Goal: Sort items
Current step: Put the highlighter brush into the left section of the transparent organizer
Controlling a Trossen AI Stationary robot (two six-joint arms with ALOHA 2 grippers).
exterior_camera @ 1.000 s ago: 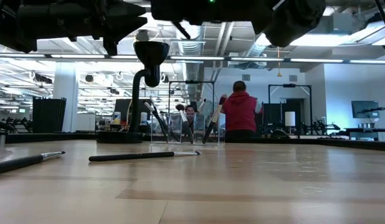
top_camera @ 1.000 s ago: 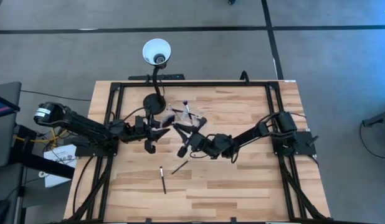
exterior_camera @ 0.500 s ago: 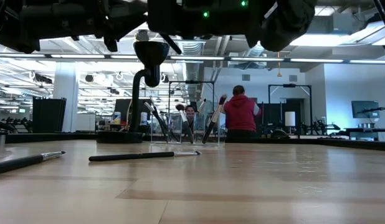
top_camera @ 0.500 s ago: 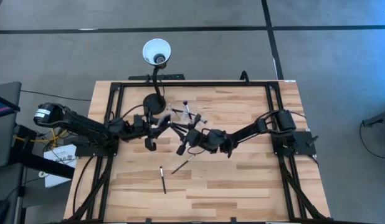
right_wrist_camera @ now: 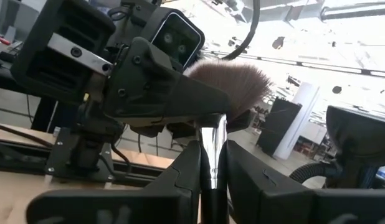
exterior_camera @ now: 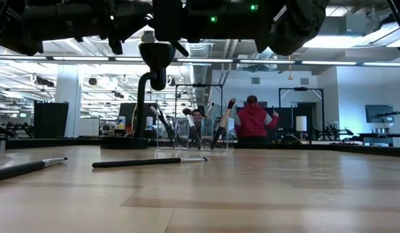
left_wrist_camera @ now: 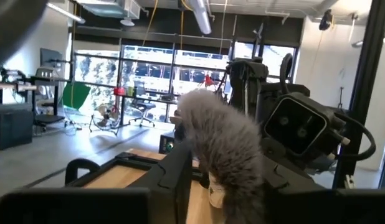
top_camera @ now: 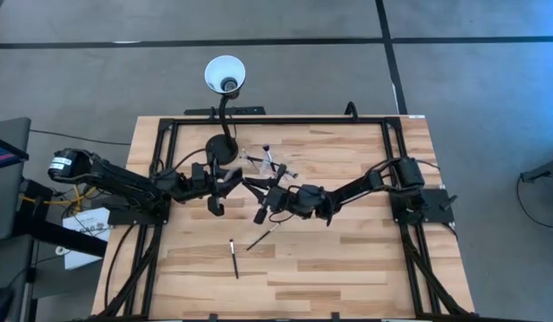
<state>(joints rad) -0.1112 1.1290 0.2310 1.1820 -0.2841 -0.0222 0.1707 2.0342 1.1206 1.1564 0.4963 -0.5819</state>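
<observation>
A makeup brush with a wide, fluffy head (right_wrist_camera: pixel 233 81) stands upright between my two grippers, above the middle of the table. My right gripper (right_wrist_camera: pixel 212 155) (top_camera: pixel 261 191) is shut on it. My left gripper (left_wrist_camera: pixel 230 186) (top_camera: pixel 230 183) faces it, open, with the brush head (left_wrist_camera: pixel 223 137) between its fingers. Two more brushes lie flat on the table (top_camera: pixel 233 258) (top_camera: pixel 263 237). Several others stand in a clear holder (exterior_camera: pixel 193 123) near the far edge. My right gripper pinches the brush between its two fingers at the silvery ferrule (right_wrist_camera: pixel 212 138), just below the bristles. The brush is lifted clear of the table with its head up. My left gripper has the bristles right beside one finger (left_wrist_camera: pixel 180 171); I cannot tell whether they touch.
A black gooseneck lamp stands on its base (top_camera: pixel 221 148) at the far left, its white shade (top_camera: pixel 225 73) beyond the table's edge. The clear holder (top_camera: pixel 267 161) is just behind the grippers. A person in red (exterior_camera: pixel 252 120) stands in the room behind. The near half of the table holds only the two brushes.
My right gripper has barely moved, still holding the brush beside my left gripper. My left arm has stayed in place.
</observation>
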